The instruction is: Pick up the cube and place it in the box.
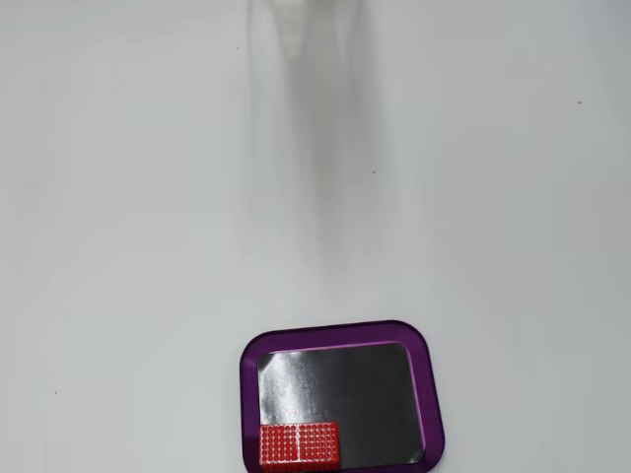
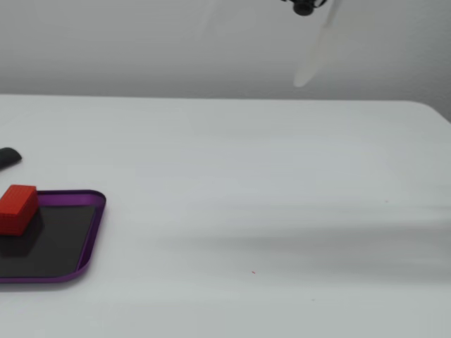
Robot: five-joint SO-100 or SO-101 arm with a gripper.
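The red cube (image 1: 299,443) lies in the box (image 1: 430,394), a purple-rimmed tray with a shiny black bottom. In a fixed view the cube sits in the tray's lower left corner and covers part of the rim there. In the other fixed view the cube (image 2: 17,208) sits at the left of the tray (image 2: 91,232). The gripper (image 2: 310,60) shows only as a pale motion-blurred streak high above the table, far from the tray. It also shows faintly at the top edge of the other view (image 1: 291,34). Its jaws cannot be made out.
The white table (image 1: 118,197) stretches around the tray. A small dark object (image 2: 7,157) lies at the left edge of a fixed view, behind the tray. A black part of the arm (image 2: 304,7) shows at the top edge.
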